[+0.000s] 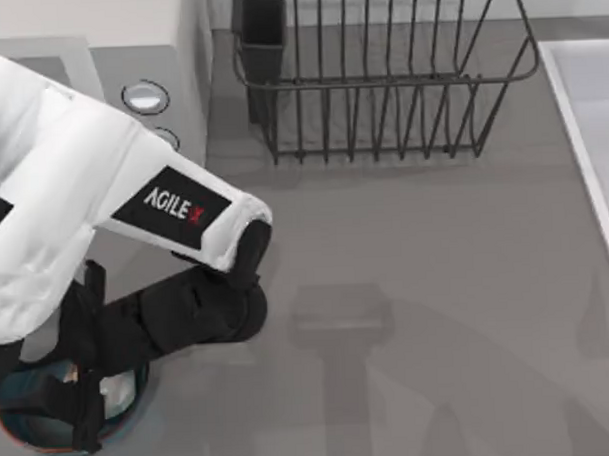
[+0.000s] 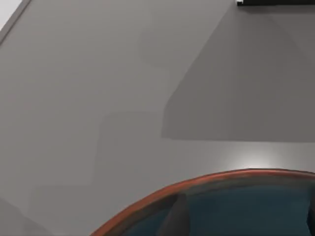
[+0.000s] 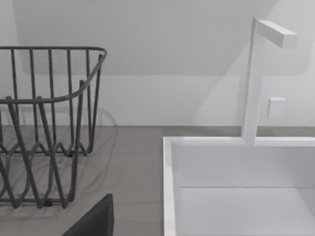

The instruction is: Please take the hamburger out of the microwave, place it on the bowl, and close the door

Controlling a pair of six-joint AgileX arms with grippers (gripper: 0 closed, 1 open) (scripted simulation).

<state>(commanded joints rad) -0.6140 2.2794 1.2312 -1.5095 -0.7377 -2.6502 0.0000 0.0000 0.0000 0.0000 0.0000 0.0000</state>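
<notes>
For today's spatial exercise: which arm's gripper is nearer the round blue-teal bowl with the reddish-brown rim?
Left. The left gripper hangs directly over the bowl; the right arm sits parked across the table by the white sink.

A dark grey wire dish rack (image 3: 47,128) with upright bars and a wavy lower run stands on the grey countertop (image 3: 133,162), near the pale back wall (image 3: 162,59). Beside it, set into the countertop, lies a white rectangular sink basin (image 3: 236,191). A slim white square-section faucet (image 3: 253,78) rises from the basin's far rim, its short spout bent over at the top.
</notes>
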